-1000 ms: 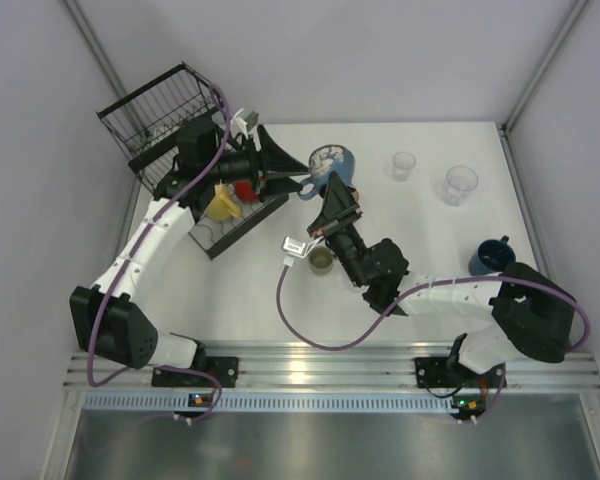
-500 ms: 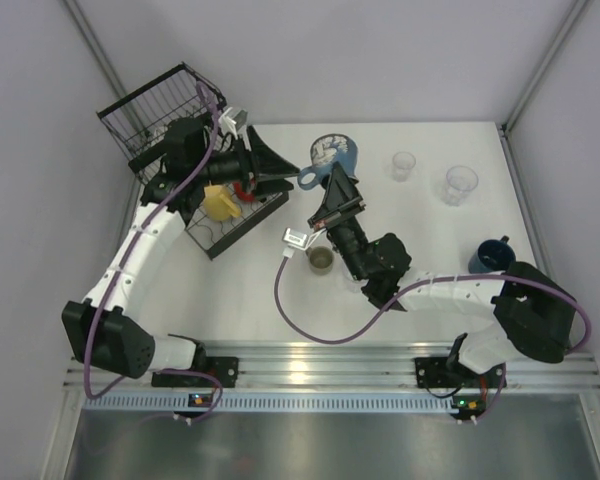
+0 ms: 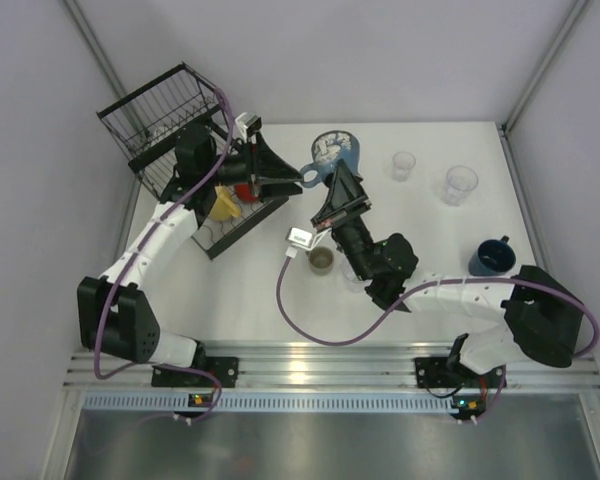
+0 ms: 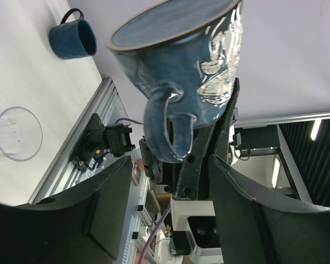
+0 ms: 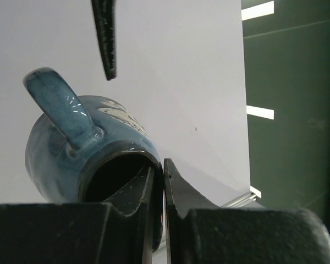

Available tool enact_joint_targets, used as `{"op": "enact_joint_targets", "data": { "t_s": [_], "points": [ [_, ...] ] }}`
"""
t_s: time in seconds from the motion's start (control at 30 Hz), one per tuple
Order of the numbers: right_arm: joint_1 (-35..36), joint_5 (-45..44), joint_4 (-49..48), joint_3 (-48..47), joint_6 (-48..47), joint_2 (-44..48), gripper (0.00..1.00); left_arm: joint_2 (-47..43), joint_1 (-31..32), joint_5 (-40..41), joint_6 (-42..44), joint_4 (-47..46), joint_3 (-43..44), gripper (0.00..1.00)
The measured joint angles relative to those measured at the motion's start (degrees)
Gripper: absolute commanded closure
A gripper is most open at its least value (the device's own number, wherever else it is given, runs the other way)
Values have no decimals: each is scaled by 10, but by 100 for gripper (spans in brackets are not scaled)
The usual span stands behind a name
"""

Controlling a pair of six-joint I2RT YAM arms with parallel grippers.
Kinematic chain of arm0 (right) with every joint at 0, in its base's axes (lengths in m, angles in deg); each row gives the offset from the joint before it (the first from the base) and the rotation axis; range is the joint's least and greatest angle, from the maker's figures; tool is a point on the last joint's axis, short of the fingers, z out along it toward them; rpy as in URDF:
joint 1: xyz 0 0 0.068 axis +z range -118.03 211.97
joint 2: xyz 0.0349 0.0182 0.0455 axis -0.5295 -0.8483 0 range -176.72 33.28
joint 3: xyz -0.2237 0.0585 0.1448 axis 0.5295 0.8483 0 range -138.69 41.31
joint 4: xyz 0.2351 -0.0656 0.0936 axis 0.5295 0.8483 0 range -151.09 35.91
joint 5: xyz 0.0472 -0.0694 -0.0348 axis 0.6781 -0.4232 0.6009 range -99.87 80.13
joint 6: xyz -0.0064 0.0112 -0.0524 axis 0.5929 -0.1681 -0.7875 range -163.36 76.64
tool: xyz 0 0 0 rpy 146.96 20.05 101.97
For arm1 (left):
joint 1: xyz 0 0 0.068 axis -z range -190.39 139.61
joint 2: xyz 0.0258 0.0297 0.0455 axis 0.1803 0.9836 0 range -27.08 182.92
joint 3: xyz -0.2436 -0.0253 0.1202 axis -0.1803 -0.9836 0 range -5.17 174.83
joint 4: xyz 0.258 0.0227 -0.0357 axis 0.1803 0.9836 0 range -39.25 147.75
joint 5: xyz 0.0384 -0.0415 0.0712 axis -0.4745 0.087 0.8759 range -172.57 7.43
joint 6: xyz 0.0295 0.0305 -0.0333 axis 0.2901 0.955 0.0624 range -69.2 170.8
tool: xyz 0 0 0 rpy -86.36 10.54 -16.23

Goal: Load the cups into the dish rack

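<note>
Glazed ceramic is what the blue mug with pale markings point(image 3: 332, 150) appears to be made of, so it is judged to be heavy for its size, stiff, slippery on the glaze, and breakable if dropped. The looped handle point(image 4: 157, 129) or the thick rim is judged the best place to take hold. The round wall would probably slide between narrow fingers.

Nearest to the arm bases, a small olive-grey cup point(image 3: 321, 260) stands on the white table point(image 3: 430, 220). Just beyond it, the mug is held tilted in the air by the right gripper point(image 5: 163, 165). Its fingers are pressed almost together on the rim, one inside the mouth and one outside.

To the left of the mug, the left gripper point(image 4: 170, 165) is just short of the handle with its jaws well apart. The handle is seen just beyond them, and no contact can be made out.

Behind the left gripper, the black wire dish rack point(image 3: 150, 105) is found at the far left corner. A yellow cup point(image 3: 223, 203) and a red cup point(image 3: 245, 188) are already lying in its low tray part.
</note>
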Motion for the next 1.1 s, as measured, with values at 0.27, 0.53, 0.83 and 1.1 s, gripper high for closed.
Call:
{"op": "enact_joint_targets", "data": {
  "t_s": [0.27, 0.53, 0.83, 1.1],
  "points": [
    [4, 11, -3, 8, 10, 11, 100, 17, 5, -16, -26, -29, -3, 36],
    [14, 18, -3, 16, 14, 11, 100, 42, 35, -19, -101, -111, -3, 51],
    [16, 22, -33, 26, 21, 14, 100, 55, 43, -16, -278, -331, -60, 80],
    [16, 18, -36, 51, 24, 23, 100, 129, 49, -17, -408, -566, -82, 96]
  ]
}}
